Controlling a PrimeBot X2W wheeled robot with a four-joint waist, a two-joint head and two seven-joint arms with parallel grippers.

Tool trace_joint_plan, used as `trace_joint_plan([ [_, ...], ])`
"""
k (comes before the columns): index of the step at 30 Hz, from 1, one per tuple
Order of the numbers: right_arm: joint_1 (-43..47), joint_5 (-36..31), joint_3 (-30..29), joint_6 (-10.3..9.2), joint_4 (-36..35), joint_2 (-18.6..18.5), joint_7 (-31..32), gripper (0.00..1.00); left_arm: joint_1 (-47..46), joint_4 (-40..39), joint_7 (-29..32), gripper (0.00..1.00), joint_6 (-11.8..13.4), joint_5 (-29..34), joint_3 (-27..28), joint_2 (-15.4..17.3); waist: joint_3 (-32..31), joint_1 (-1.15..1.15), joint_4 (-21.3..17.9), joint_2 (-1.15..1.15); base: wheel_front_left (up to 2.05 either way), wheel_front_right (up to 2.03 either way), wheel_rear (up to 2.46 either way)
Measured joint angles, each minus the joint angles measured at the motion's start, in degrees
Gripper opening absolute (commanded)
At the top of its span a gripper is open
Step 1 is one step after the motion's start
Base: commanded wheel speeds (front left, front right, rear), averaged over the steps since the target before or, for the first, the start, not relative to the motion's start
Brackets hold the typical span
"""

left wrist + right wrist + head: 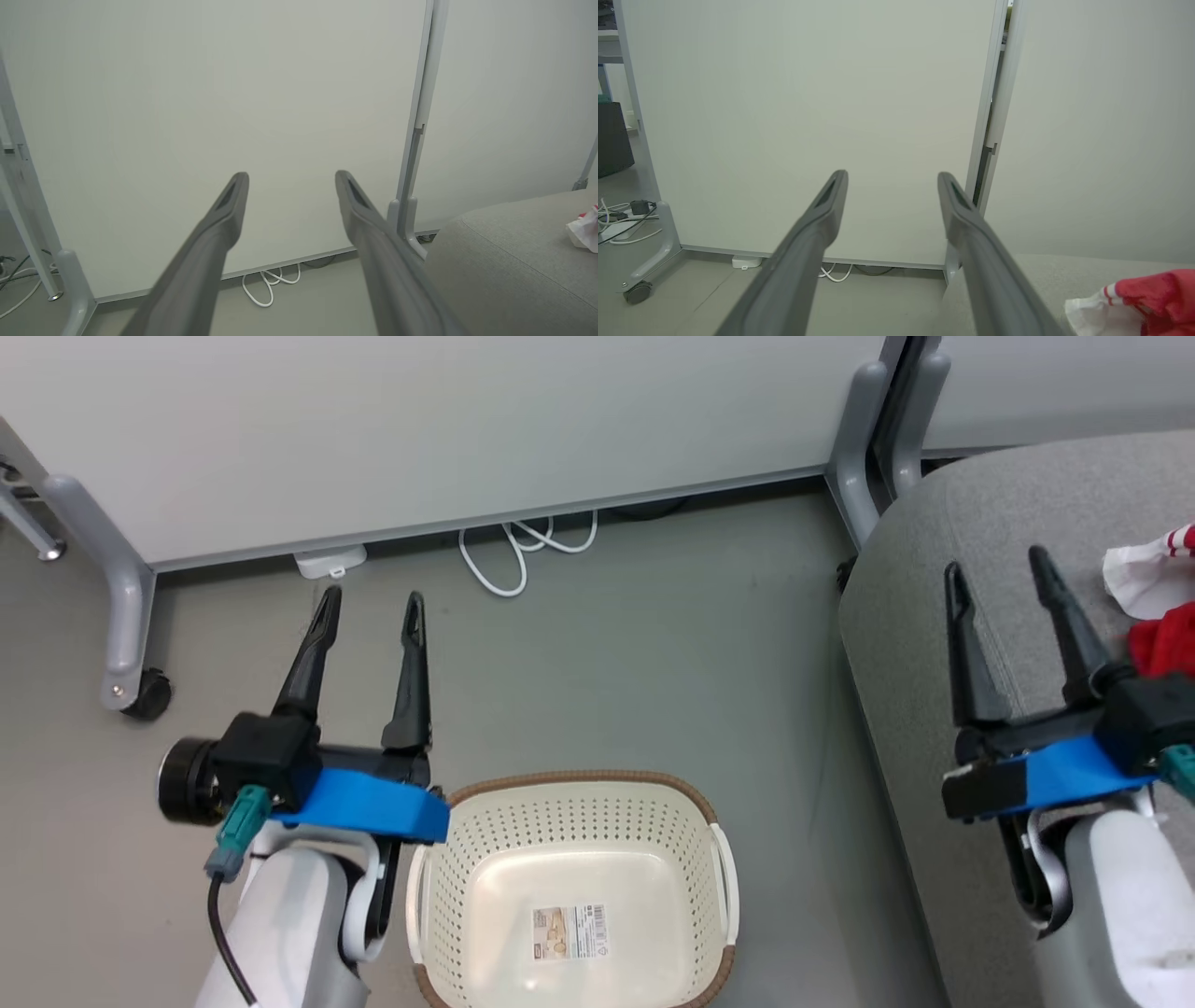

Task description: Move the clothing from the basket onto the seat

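Oval cream perforated plastic basket (448, 887) contains a printed label (569, 931). Red-and-white clothing (1146, 583) lies on the grey fabric seat (934, 579), inward of its left edge. Jaws of left gripper (372, 597) and right gripper (994, 562) stand wide.

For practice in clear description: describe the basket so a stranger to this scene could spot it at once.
Start at the grey floor before the white partition. There, between the left pincer and the grey seat, stands the basket. It alone is cream, perforated and brown-rimmed, empty but for a label.
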Motion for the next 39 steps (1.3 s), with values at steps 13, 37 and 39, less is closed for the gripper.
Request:
trace_joint_plan([
  [13, 11.18, 2.21, 1.05, 0.0, -0.27, 1.93, 0.0, 1.0, 12.09, -3.31, 0.0, 1.0, -3.04, 3.75, 7.09, -2.29, -6.4, 0.0, 1.19, 0.0, 0.0, 0.0, 0.0],
  [37, 20.1, 2.78, -1.63, 0.0, -0.41, 4.26, 0.0, 1.0, 18.3, -1.7, 0.0, 1.0, -4.37, 4.3, 8.4, -3.19, -10.24, 0.01, 1.44, 0.0, 0.0, 0.0, 0.0],
  [39, 20.24, 2.78, -1.7, 0.0, -0.31, 4.34, 0.0, 1.0, 18.34, -1.55, 0.0, 1.0, -4.37, 4.28, 8.37, -3.19, -10.46, 0.01, 1.5, 0.0, 0.0, 0.0, 0.0],
])
